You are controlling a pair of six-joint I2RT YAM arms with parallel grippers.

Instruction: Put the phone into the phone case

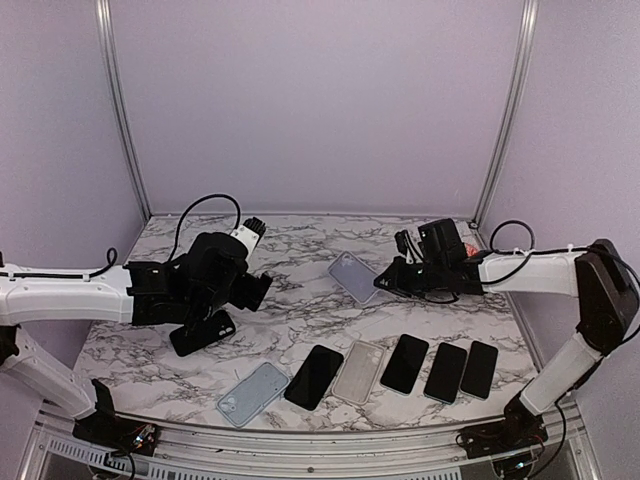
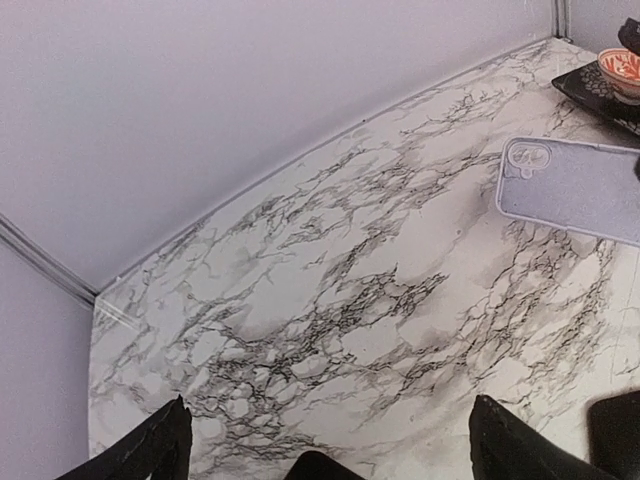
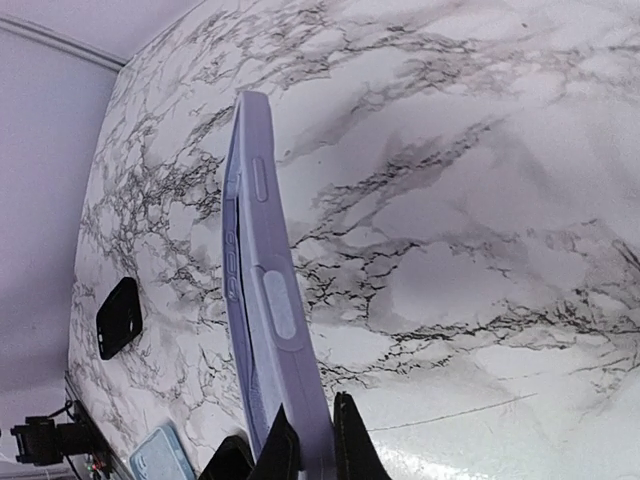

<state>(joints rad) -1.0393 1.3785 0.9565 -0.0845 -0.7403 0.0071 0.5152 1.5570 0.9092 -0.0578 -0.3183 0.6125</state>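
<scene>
- Top external view: the black phone (image 1: 203, 333) lay flat on the marble surface (image 1: 300, 310) at the left. It sat just at the near side of the left jaws and close under the left arm (image 1: 60, 295).
- Left jaws: spread wide, gripping nothing. In the left wrist view both fingers (image 2: 165, 450) stood far apart over bare marble.
- Right jaws: pressed together on the lavender phone case (image 1: 352, 275), pinching its near-right end. The right wrist view showed the fingertips (image 3: 352, 450) closed on the case's thin edge.
- Key relation: the case lay to the right of the phone and a little farther back, well apart from it, with bare surface between them. The left arm was the nearer one to the phone; the right arm (image 1: 530, 265) already held the case.
- Phone long axis: slanted from near-left to far-right, so its far end pointed roughly toward the case. Which end was the top, and which face was up, could not be told.
- Case long axis: far-left to near-right, with the camera cutout at the far-left end, away from the right jaws. The case's gripped end was lifted off the surface.
- Judgement: the coming move likely calls for the right jaws to open and release the case. The two long axes crossed at an angle, so one item would need turning to line up.
- A row of other phones and cases (image 1: 404, 363) lay along the near edge, apart from both jaws.
</scene>
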